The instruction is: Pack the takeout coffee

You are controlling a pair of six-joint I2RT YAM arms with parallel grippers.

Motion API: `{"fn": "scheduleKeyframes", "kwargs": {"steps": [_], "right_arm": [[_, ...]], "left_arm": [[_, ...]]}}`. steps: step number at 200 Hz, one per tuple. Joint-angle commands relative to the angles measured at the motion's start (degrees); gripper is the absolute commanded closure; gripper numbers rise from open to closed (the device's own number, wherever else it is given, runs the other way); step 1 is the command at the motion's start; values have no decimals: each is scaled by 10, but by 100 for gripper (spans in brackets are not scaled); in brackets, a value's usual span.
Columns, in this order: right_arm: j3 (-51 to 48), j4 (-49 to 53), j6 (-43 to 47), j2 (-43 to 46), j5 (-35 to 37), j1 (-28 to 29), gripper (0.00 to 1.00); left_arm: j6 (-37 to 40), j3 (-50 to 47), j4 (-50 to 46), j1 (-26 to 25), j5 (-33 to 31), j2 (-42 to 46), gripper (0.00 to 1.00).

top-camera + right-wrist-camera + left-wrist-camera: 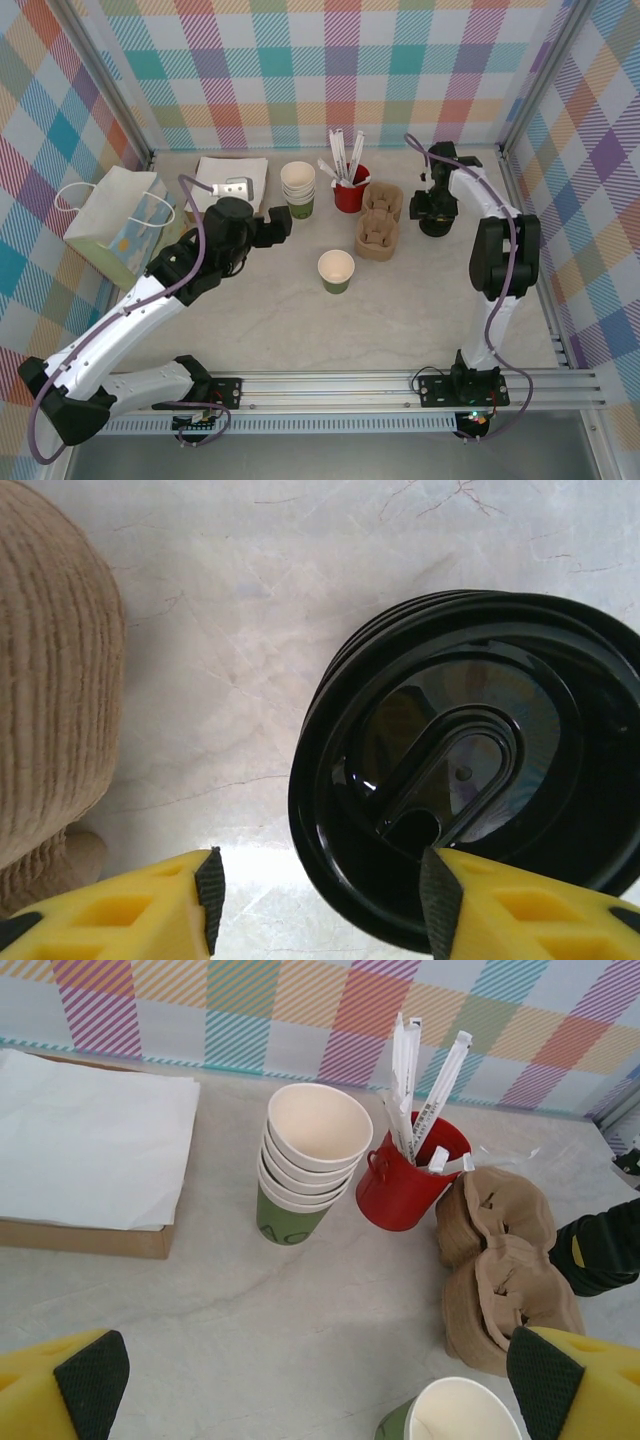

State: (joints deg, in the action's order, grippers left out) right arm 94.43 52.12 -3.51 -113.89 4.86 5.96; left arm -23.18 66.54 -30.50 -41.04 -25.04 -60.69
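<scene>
Right gripper (pixel 325 905): fingers apart, poised over near edge of black lid stack (pixel 470 760). Left gripper (pixel 320 1390): spread wide. Coffee cup (pixel 335 270) mid-table, upright, long axis vertical, open mouth up, white inside showing, near cardboard carriers (pixel 378 238), close to left gripper's right finger.

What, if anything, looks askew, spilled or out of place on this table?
Nothing looks spilled or damaged. The lone green cup stands upright but lidless, apart from the cup stack; the black lids sit stacked below the right tool.
</scene>
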Motion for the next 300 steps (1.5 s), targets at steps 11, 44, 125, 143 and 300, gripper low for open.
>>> {"fn": "scheduleKeyframes", "kwargs": {"steps": [11,44,125,143,300], "right_arm": [[32,11,12,-25,5,-3,50],[47,15,12,-41,1,-4,57],[58,21,12,-54,0,-3,70],[58,21,14,-55,0,-4,73],[3,1,-9,42,-65,-9,87]], "left_arm": [[-15,-13,-9,8,-20,17,1],[-16,-13,-9,9,-21,17,1],[-16,-14,-9,10,-22,16,1],[-17,-14,-8,11,-20,15,1],[22,-15,40,12,33,16,0]]}}
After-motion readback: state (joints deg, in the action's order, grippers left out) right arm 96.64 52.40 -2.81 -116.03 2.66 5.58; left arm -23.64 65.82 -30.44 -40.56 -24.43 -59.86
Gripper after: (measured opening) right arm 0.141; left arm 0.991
